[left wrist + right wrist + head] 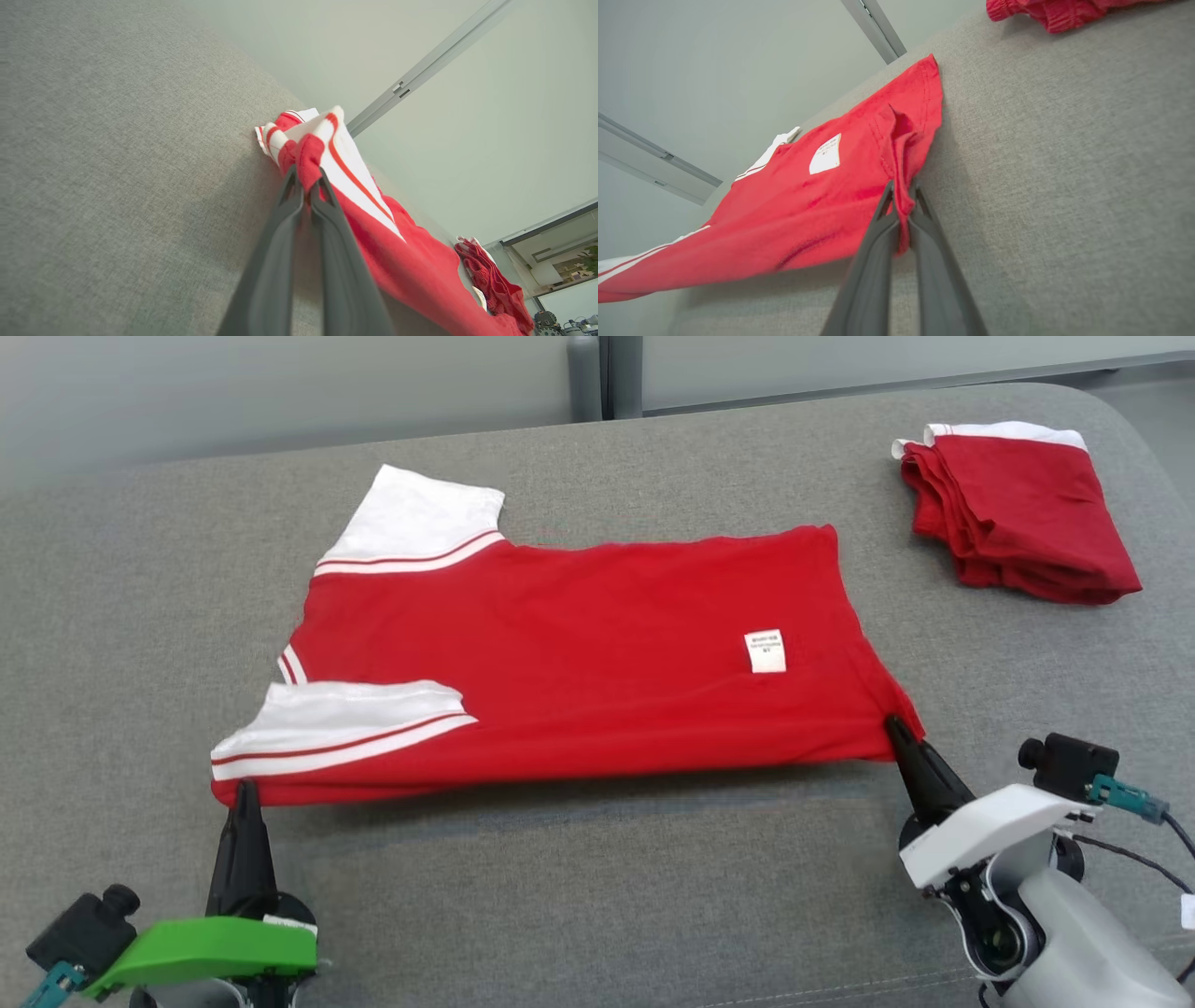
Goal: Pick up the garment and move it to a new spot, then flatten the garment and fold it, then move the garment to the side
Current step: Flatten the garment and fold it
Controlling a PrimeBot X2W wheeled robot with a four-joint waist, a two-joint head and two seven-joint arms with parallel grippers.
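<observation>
Your left fingers (245,840) and right fingers (920,770) were clamped on the near corners of the shirt (579,653). You needed to lift both evenly, keeping that edge taut.

The head camera looks forward and down from above the near edge of the grey surface (597,915), taking in the whole garment (579,653). The left wrist camera sits low and close behind the left gripper (307,176), facing along the garment's sleeve end. The right wrist camera, low behind the right gripper (904,190), faces its hem end. All three share the garment and the folded pile (1018,513).
</observation>
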